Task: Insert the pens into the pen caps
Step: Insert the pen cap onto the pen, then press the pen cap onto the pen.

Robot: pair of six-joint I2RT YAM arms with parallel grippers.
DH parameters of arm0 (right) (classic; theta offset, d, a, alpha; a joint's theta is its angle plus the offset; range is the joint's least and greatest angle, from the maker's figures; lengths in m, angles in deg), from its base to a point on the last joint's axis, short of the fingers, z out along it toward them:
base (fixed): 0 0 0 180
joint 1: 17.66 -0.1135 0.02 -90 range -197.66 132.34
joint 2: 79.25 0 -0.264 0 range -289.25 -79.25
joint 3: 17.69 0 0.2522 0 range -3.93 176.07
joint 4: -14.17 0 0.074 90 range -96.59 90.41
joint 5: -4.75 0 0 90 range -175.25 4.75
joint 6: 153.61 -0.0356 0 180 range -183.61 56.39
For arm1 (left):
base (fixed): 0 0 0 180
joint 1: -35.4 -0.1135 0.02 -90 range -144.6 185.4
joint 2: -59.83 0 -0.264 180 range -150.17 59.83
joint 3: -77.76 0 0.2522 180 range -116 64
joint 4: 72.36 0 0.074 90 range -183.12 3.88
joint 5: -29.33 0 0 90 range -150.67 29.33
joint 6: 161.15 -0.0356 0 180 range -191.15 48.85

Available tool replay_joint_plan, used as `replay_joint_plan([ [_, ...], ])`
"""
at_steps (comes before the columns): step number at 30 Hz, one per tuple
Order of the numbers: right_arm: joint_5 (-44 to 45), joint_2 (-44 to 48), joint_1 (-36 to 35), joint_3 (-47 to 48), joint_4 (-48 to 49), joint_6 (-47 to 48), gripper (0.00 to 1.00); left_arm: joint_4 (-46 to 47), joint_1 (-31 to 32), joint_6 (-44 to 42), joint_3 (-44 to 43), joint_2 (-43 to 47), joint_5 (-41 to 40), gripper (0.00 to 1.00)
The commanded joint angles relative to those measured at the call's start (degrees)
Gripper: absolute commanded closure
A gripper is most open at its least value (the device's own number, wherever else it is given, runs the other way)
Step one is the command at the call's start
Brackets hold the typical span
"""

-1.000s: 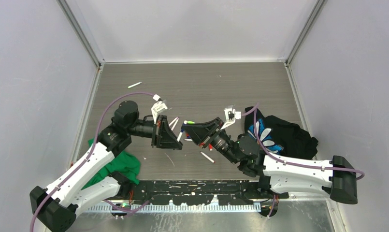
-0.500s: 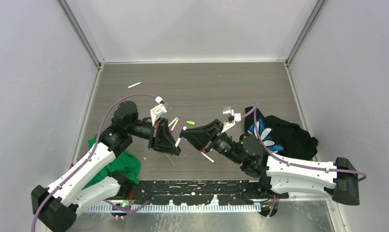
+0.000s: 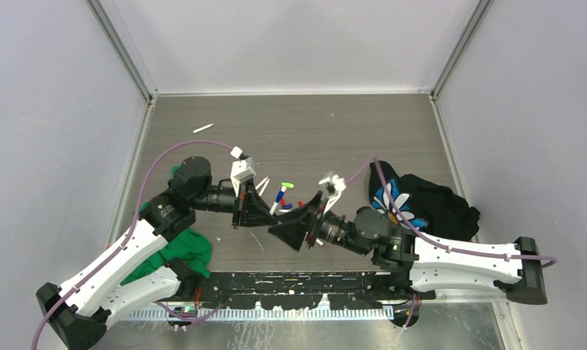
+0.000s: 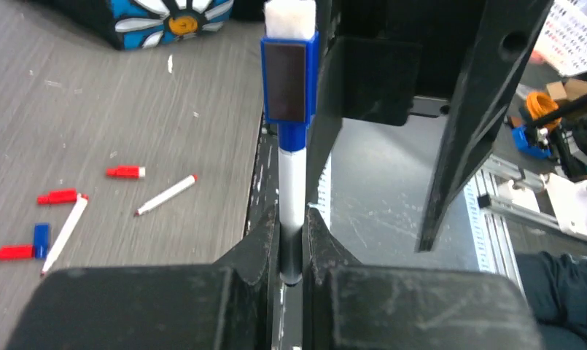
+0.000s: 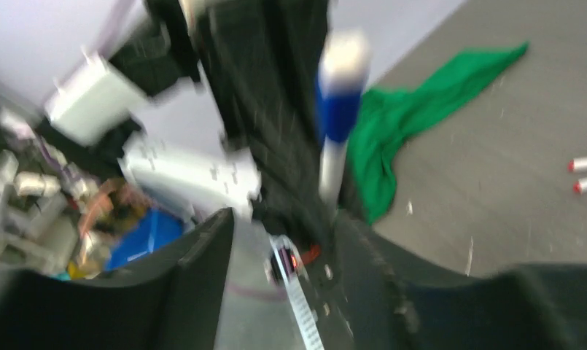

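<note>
Grey wood-grain tabletop [image 3: 312, 124]. Left tool [image 4: 292, 240]: pinching pen [image 4: 293, 182] low on barrel, upright, off the surface, blue cap [image 4: 289, 80] on top. Right tool [image 5: 283, 233]: spread, beside cap, gripping nothing. Loose pens [image 4: 166, 195] and red caps [image 4: 126, 172] lying on tabletop. Judged: cap looks seated; confirm fully home, keep barrel steady, set down clear of the loose ones.

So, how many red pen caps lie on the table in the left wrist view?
3 red pen caps: one farthest up, one below-left of it, one lowest, beside a loose blue cap. The left gripper may hide more.
</note>
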State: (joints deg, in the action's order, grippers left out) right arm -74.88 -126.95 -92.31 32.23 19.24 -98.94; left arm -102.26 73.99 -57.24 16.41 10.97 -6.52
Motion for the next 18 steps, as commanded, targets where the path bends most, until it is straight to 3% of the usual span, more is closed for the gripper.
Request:
replay_joint_plan([
  [1, -3.1, 1.6, -2.7, 1.4, -11.9, -1.2, 0.3, 2.8, -0.1, -4.7, -4.1, -0.1, -12.5, 1.0],
  [6, 2.7, 8.6, -2.7, 0.2, -13.7, 0.0, 0.08, 3.0, 0.0, -4.4, -3.7, 0.2, -13.4, 1.0],
  [11, 7.1, 12.2, 0.3, 4.4, -18.6, 3.9, 0.01, 2.6, 0.2, -4.7, -3.9, -0.5, -12.3, 1.0],
  [14, 3.3, 11.2, 5.9, 7.5, -19.5, 4.8, 0.01, 2.6, 0.7, -4.7, -4.1, -1.3, -9.9, 1.0],
  [18, -11.6, 7.2, 16.7, 10.7, -16.6, 3.1, 0.01, 2.6, 1.5, -4.5, -4.3, -2.2, -6.6, 1.0],
])
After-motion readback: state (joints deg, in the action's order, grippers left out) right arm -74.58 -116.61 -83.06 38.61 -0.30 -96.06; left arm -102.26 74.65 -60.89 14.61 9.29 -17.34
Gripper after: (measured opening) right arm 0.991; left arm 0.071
